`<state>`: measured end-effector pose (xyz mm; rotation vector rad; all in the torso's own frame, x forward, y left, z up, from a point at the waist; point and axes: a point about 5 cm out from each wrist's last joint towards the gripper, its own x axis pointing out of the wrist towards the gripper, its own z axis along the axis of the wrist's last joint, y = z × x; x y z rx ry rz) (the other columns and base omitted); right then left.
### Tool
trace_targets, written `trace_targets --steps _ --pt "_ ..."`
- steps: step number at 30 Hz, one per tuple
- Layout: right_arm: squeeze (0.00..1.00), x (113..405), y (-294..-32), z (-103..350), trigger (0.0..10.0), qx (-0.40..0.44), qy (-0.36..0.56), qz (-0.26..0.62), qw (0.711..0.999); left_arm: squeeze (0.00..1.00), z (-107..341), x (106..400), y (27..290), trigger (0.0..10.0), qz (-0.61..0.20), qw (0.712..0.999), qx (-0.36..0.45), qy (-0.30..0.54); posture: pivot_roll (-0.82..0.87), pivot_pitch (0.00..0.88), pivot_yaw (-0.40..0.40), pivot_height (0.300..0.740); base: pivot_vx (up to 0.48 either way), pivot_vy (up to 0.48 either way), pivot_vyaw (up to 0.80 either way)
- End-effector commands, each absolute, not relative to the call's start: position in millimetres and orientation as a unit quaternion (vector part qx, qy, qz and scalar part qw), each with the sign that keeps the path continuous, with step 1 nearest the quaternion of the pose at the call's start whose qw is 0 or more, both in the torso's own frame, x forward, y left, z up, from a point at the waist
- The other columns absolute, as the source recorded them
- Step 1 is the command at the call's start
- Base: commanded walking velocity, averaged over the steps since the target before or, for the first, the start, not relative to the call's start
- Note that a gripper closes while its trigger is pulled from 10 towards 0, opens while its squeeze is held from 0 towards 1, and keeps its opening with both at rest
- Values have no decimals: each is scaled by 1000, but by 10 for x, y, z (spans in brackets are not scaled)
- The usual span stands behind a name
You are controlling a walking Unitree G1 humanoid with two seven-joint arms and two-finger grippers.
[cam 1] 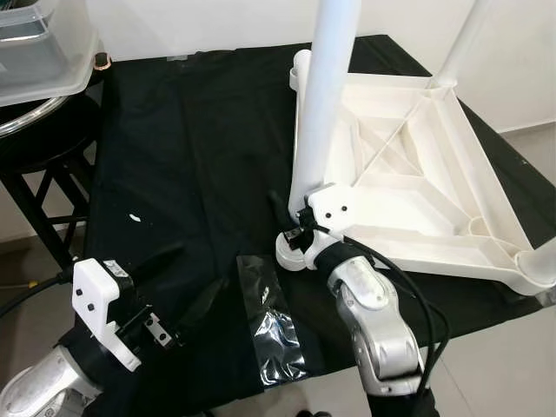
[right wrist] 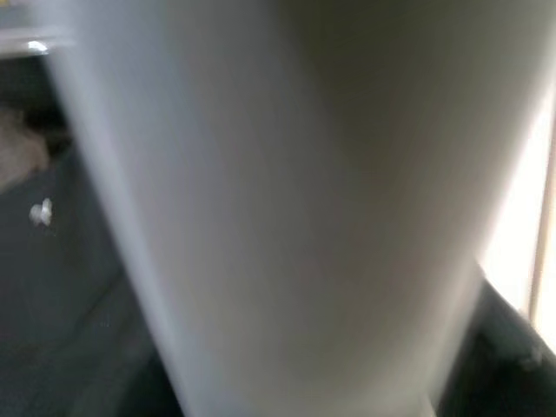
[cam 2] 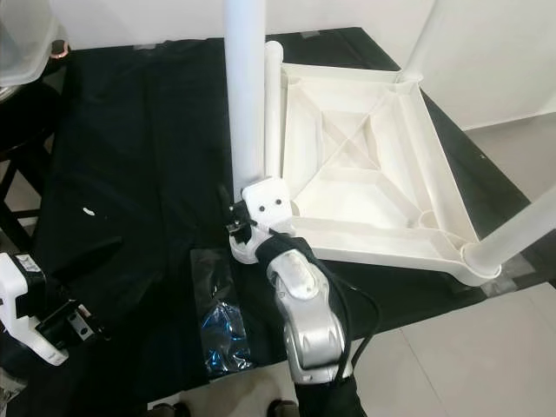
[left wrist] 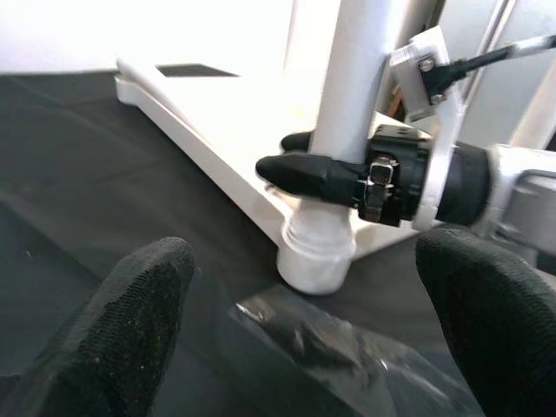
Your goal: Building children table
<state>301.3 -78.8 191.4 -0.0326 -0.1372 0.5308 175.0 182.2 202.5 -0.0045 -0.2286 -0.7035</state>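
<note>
No writing can be read anywhere. At lower left the left gripper (cam 1: 187, 317) hovers over the black cloth (cam 1: 174, 156), fingers spread and holding nothing. Just right of it lies a crinkled strip of clear tape. At centre the right gripper (cam 1: 291, 217) pinches a smooth white round leg (cam 1: 321, 104), which stands upright in a corner socket. The moulded white tabletop (cam 1: 417, 182) lies upside down at right, ribs up, with further legs rising at its far and near right corners.
</note>
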Motion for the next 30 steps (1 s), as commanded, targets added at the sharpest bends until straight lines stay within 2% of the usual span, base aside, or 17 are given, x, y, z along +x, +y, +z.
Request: trace_targets --steps 1,4,5,6,7,9,10,11,15,20,21,23,24,25,26,27,30 --pt "1000 3056 -817 2045 10000 11 -83 313 946 0 2035 1711 1839 10000 -355 929 1 -108 126 202 -63 740 0 0 0" --pt "1000 3132 -909 2173 10000 8 -97 360 928 0 2031 1686 1842 10000 -363 926 1 -102 128 202 -66 740 0 0 0" --pt "847 3184 -974 2238 10000 -2 -104 379 919 0 2029 1667 1845 10000 -369 924 2 -98 134 203 -70 740 0 0 0" --pt "0 3242 -1040 2320 10000 -21 -114 405 907 0 2036 1642 1853 10000 -373 923 2 -96 140 206 -75 740 0 0 0" --pt "0 3242 -1040 2320 10000 -21 -114 405 907 0 2036 1642 1853 10000 -373 923 2 -96 140 206 -75 740 0 0 0" --pt "0 3296 -1125 2468 10000 -53 -121 486 864 0 2037 1585 1891 10000 -382 920 5 -87 147 209 -81 740 0 0 0" --pt "0 3296 -1125 2468 10000 -53 -121 486 864 0 2037 1585 1891 10000 -382 920 5 -87 147 209 -81 740 0 0 0" --pt "0 3305 -1143 2507 10000 -66 -110 533 836 0 2028 1560 1921 10000 -383 920 7 -82 151 211 -83 740 0 0 0" --pt "0 3428 -1137 2537 10000 -98 -106 529 836 0 2022 1543 1939 10000 -380 921 7 -81 154 216 -86 740 0 0 0" --pt "0 3603 -1093 2595 10000 -64 -91 570 814 0 2035 1498 1957 10000 -376 923 5 -80 171 224 -93 740 0 0 0" --pt "0 3612 -1073 2563 9608 -53 -79 590 802 0 2036 1485 1955 10000 -376 923 4 -79 170 229 -95 740 0 0 0" --pt "0 3612 -1073 2563 9608 -53 -79 590 802 0 2036 1485 1955 10000 -376 923 4 -79 170 229 -95 740 0 0 0" --pt "0 3601 -1074 2522 5843 -44 -66 609 790 0 2036 1477 1953 10000 -376 923 3 -79 168 234 -96 740 0 0 0" --pt "0 3594 -1093 2471 3922 -37 -52 630 774 0 2037 1466 1953 10000 -377 923 2 -78 171 237 -97 740 0 0 0" --pt "0 3587 -1115 2425 3412 -36 -43 643 764 0 2037 1459 1954 10000 -377 923 1 -77 171 237 -97 740 0 0 0" --pt "0 3595 -1141 2384 0 -32 -35 645 762 0 2037 1452 1954 10000 -377 923 1 -76 175 242 -99 740 0 0 0" --pt "0 3613 -1170 2343 0 -24 -30 643 765 0 2038 1448 1952 10000 -377 923 0 -76 174 242 -97 740 0 0 0"
